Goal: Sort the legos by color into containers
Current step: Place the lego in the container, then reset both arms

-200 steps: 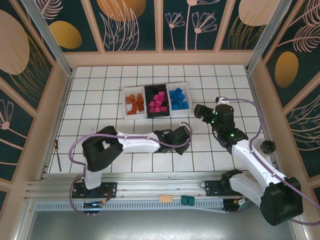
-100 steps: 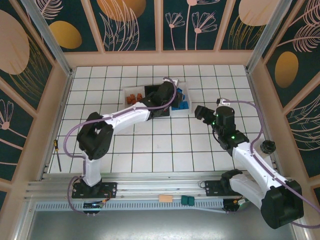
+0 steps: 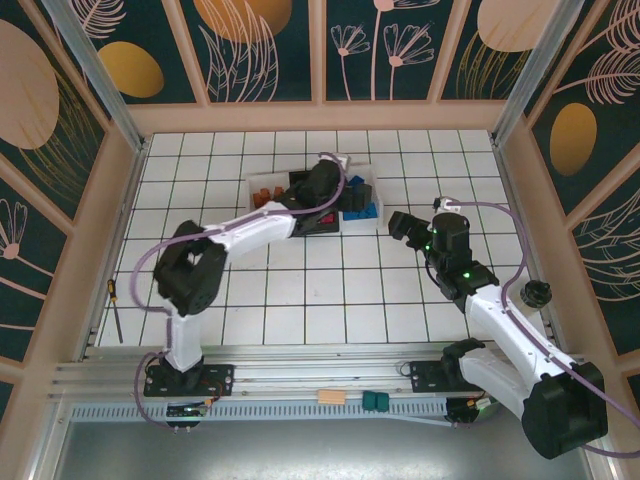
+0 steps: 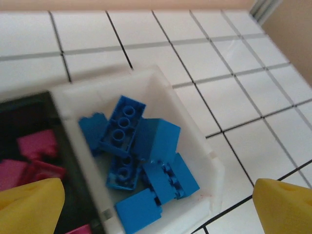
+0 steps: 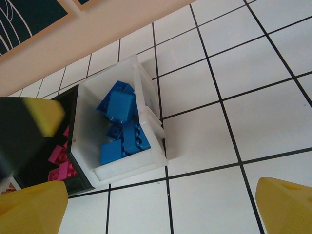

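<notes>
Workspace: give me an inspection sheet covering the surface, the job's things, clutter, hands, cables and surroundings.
Surface: white tiled table with dark grid lines.
Job's things: containers in a row; blue legos in the right white one, pink legos in the black one, brown-orange legos in the left white one.
Clutter: tan block and green blocks by the near rail; thin tool at the left edge.
Hands: left hand open above the containers; right hand open, right of them, holding nothing.
Cables: purple cable along each arm.
Surroundings: floral wall panels, metal frame.
</notes>
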You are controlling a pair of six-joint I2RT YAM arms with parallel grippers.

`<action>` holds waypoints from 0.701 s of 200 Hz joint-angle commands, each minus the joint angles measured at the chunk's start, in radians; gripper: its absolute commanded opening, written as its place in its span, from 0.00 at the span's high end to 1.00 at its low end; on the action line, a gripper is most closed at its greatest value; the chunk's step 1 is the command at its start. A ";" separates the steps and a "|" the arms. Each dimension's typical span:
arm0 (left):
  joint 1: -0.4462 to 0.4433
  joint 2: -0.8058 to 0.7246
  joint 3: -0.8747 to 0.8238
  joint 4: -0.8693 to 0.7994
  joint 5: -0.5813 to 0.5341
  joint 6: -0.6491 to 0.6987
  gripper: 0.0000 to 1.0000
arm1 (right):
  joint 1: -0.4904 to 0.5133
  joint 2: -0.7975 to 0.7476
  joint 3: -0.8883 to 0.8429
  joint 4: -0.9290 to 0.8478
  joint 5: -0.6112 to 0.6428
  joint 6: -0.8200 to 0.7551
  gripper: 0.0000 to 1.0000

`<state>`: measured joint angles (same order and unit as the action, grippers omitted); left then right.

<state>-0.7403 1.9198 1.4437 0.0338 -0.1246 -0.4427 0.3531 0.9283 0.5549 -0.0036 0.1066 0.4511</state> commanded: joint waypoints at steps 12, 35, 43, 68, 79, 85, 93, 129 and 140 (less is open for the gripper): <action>0.018 -0.309 -0.190 0.154 -0.200 0.033 0.02 | -0.002 0.035 0.025 0.057 -0.008 -0.014 0.01; 0.019 -0.454 -0.364 0.234 -0.434 0.115 0.01 | -0.002 0.053 0.022 0.088 0.031 -0.003 0.01; 0.020 -0.494 -0.409 0.255 -0.501 0.147 0.01 | -0.001 0.056 0.020 0.099 0.044 -0.004 0.01; 0.040 -0.604 -0.551 0.328 -0.614 0.287 0.02 | -0.001 0.067 0.031 0.114 0.109 0.002 0.01; 0.064 -0.654 -0.619 0.401 -0.647 0.348 0.01 | -0.002 0.072 0.038 0.115 0.133 0.004 0.01; 0.087 -0.680 -0.652 0.429 -0.644 0.363 0.01 | -0.003 0.072 0.040 0.119 0.141 0.007 0.01; 0.130 -0.718 -0.688 0.447 -0.621 0.367 0.02 | -0.004 0.072 0.040 0.127 0.157 0.009 0.01; 0.303 -0.749 -0.812 0.586 -0.610 0.420 0.01 | -0.007 0.065 0.027 0.184 0.206 -0.006 0.01; 0.347 -0.694 -0.816 0.599 -0.606 0.451 0.02 | -0.008 0.063 0.019 0.208 0.216 -0.019 0.01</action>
<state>-0.4603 1.1725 0.6544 0.4866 -0.7124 -0.0906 0.3531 0.9997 0.5674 0.1127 0.2504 0.4507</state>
